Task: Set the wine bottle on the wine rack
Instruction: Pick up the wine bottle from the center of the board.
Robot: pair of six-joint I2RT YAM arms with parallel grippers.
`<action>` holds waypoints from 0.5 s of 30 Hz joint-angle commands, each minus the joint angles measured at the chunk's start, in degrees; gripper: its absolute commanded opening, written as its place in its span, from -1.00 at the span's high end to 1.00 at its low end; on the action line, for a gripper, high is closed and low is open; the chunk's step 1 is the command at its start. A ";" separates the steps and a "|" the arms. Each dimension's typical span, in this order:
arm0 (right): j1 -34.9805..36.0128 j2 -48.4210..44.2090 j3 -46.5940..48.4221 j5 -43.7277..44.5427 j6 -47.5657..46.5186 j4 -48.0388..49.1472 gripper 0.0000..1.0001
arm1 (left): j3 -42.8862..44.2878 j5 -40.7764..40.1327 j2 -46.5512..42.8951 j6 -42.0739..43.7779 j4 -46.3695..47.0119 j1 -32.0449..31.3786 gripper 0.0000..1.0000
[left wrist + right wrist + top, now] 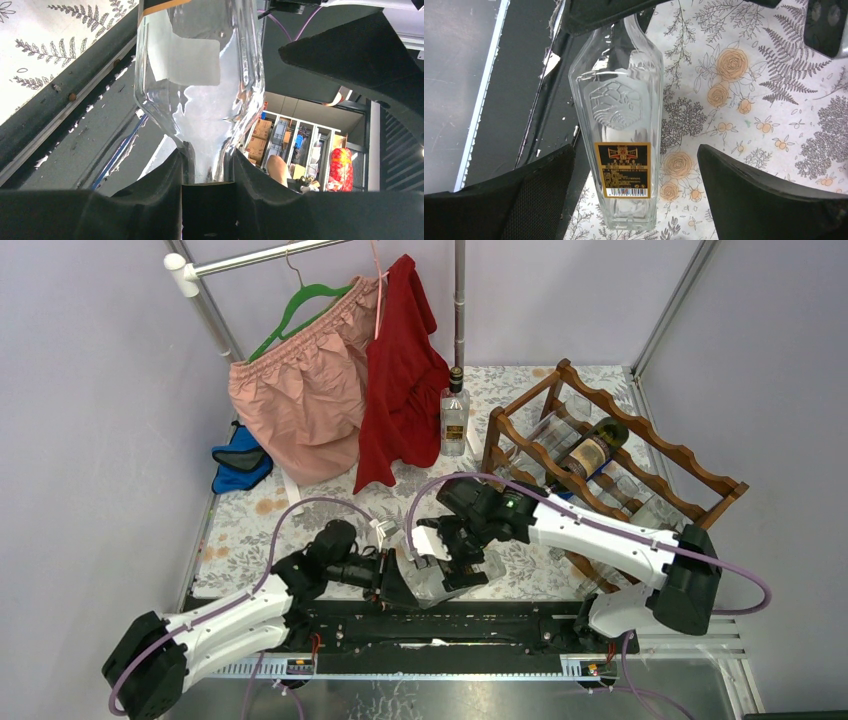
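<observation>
The wine bottle [621, 125], clear glass with a black and gold label, lies near the table's front edge, base over the flowered cloth and neck toward the left arm. My left gripper [207, 172] is shut on its neck, just below the shoulder [200, 75]. My right gripper [635, 150] hangs open above the bottle's lower body, one finger [524, 195] on each side and clear of the glass. From above, the bottle [432, 578] shows between the left gripper [400, 578] and the right gripper [455, 560]. The wine rack [700, 465] stands at the back right.
A dark bottle [592, 450] and some clear ones lie in the rack. Another clear bottle [454, 415] stands upright at the back. Pink shorts [300, 400] and a red garment [400, 390] hang from a rail. A blue object [240, 460] sits far left. A black rail [450, 625] runs along the near edge.
</observation>
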 commanded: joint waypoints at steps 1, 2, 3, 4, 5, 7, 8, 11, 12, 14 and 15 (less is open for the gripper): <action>-0.55 -2.98 -1.31 -1.31 -1.19 0.13 -1.00 | 0.51 2.94 -2.48 -0.42 16.92 -0.20 1.00; -0.74 -3.45 -0.85 -1.43 -1.45 -0.13 -1.00 | 0.41 2.88 -2.72 -0.63 17.72 -0.17 1.00; -1.14 -3.99 0.25 -2.29 -1.84 -0.89 -1.00 | 0.30 2.84 -3.01 -0.83 18.63 -0.21 1.00; -1.82 -4.46 1.60 -3.66 -2.42 -2.47 -1.00 | 0.21 2.79 -3.55 -0.88 19.37 -0.22 1.00; -2.63 -4.95 3.18 -5.52 -3.31 -4.42 -0.99 | 0.21 2.69 -4.11 -0.66 19.82 -0.24 1.00; -4.35 -6.18 5.88 -9.33 -5.00 -8.59 -1.00 | 0.08 2.52 -5.36 0.69 20.33 -0.31 1.00; -5.45 -6.80 7.05 -11.22 -5.60 -10.31 -1.00 | -0.16 2.50 -6.19 1.46 20.82 -0.35 1.00; -8.89 -9.41 10.13 -15.57 -7.20 -15.73 -1.00 | -2.17 1.90 -8.48 2.03 23.46 -0.53 1.00; -10.05 -10.51 11.10 -16.25 -7.65 -17.06 -1.00 | -3.03 1.81 -8.83 1.08 25.48 -0.65 1.00; -11.81 -12.55 13.15 -16.48 -8.19 -19.04 -1.00 | -4.25 1.67 -9.20 -0.83 29.46 -1.23 1.00; -12.78 -13.49 14.43 -16.38 -8.23 -19.75 -1.00 | -4.44 1.30 -9.30 -1.14 30.47 -1.71 1.00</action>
